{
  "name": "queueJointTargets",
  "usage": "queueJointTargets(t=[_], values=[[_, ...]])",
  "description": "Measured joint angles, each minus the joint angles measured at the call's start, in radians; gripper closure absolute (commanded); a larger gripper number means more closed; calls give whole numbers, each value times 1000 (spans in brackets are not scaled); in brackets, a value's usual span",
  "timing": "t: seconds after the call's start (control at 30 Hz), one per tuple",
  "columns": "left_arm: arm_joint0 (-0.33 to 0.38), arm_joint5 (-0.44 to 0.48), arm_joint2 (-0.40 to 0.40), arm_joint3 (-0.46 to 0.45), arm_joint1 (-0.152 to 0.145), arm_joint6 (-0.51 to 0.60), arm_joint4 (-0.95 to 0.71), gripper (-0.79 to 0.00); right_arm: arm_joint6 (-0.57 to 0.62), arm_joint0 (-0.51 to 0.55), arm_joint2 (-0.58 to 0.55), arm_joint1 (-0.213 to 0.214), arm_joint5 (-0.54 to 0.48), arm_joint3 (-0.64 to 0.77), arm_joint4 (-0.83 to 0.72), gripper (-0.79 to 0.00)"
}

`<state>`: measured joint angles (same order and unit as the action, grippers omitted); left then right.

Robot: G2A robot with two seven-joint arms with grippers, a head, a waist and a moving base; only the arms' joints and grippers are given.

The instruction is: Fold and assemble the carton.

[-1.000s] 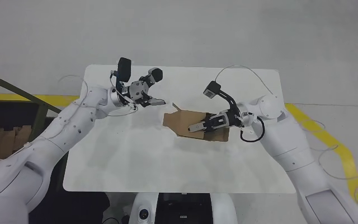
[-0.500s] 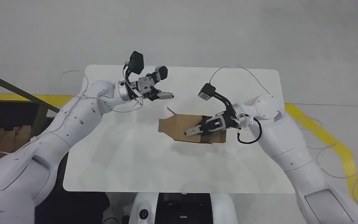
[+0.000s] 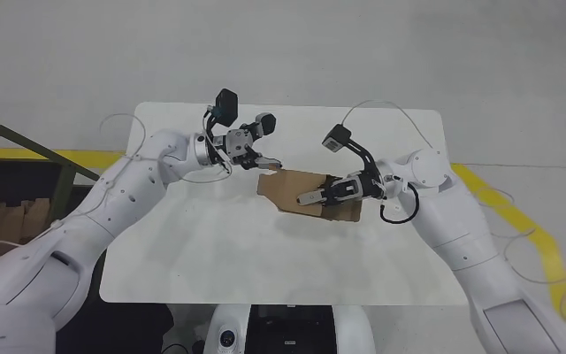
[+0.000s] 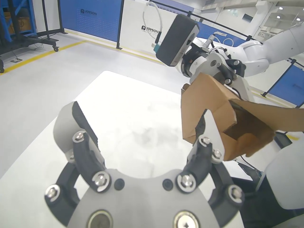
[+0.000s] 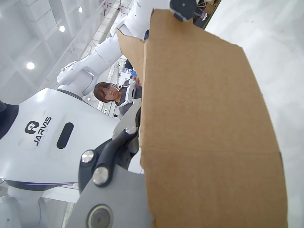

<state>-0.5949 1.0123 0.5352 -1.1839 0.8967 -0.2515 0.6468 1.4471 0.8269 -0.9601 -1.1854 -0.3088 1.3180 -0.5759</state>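
Left gripper [image 4: 142,116] has advanced toward 3 o'clock over the last second and now stands at the 10 o'clock corner of the carton [image 3: 285,188]. The carton, drawn toward 9 o'clock half a second ago, has returned slightly toward 3 o'clock. It is brown, partly folded with a flap raised, and is located about the middle of the table [image 3: 221,257], a shade toward 3 o'clock. Left fingers [image 4: 210,134] are spread wide apart: one sits at the edge of the raised flap, contact not confirmed, and the other is well clear over bare table. Right gripper [image 3: 311,197] enters from the carton's 3 o'clock side, fingers clamped on a carton panel, one finger lying across its upper face. The carton's lower edge is held clear of the table.
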Motion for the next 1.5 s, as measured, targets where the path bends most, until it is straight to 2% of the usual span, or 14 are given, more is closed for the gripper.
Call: queueJointTargets(t=[0.37,0.57,1.5], values=[[-25,0,2,-64,-42,-24,23,-785,-9,7,-14,4,-1,5,-3,0],[-22,0,-19,-98,-53,-7,18,-785,-10,6,-11,3,-2,9,-4,0],[16,0,-63,-117,-41,-5,20,-785,1,3,8,-1,-1,15,-10,0]])
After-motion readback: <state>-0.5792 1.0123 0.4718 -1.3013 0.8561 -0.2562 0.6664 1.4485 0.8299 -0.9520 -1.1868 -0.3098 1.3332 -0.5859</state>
